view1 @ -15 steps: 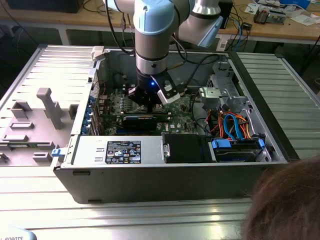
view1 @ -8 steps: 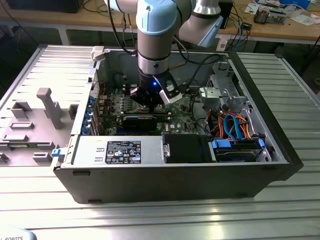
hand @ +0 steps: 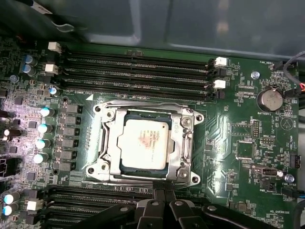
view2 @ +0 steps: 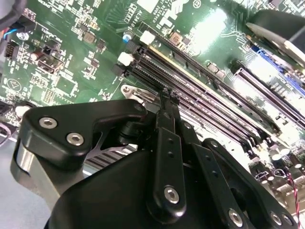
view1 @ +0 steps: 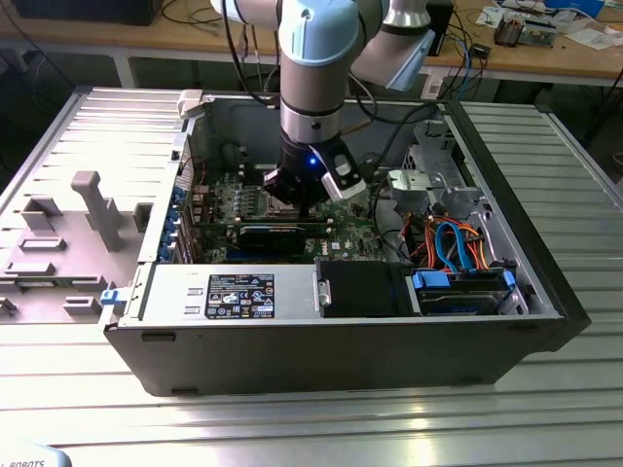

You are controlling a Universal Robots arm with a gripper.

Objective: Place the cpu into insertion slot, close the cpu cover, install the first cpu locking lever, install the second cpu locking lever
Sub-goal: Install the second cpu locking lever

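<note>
The cpu (hand: 144,138), a dull silver square, lies flat in the insertion slot (hand: 123,163) on the green motherboard (hand: 228,129). The cpu cover (hand: 184,138), a silvery frame, is down around the chip. Thin wire levers run along two sides of the frame, one beside the memory slots (hand: 143,103) and one on the gripper's side (hand: 138,180). My gripper (hand: 159,192) is shut, its black fingertips pressed together at the socket's edge right by that nearer lever. In the second wrist view the gripper (view2: 167,93) tips sit next to a metal corner bracket (view2: 136,93). In the exterior view the gripper (view1: 304,204) is deep inside the open computer case.
Long black memory slots (hand: 138,71) flank the socket on both sides. A row of blue-topped capacitors (hand: 44,129) and a coin battery (hand: 269,99) stand nearby. The case wall (view1: 200,146), a power supply (view1: 234,292) and a drive bay with blue and orange cables (view1: 458,248) hem the arm in.
</note>
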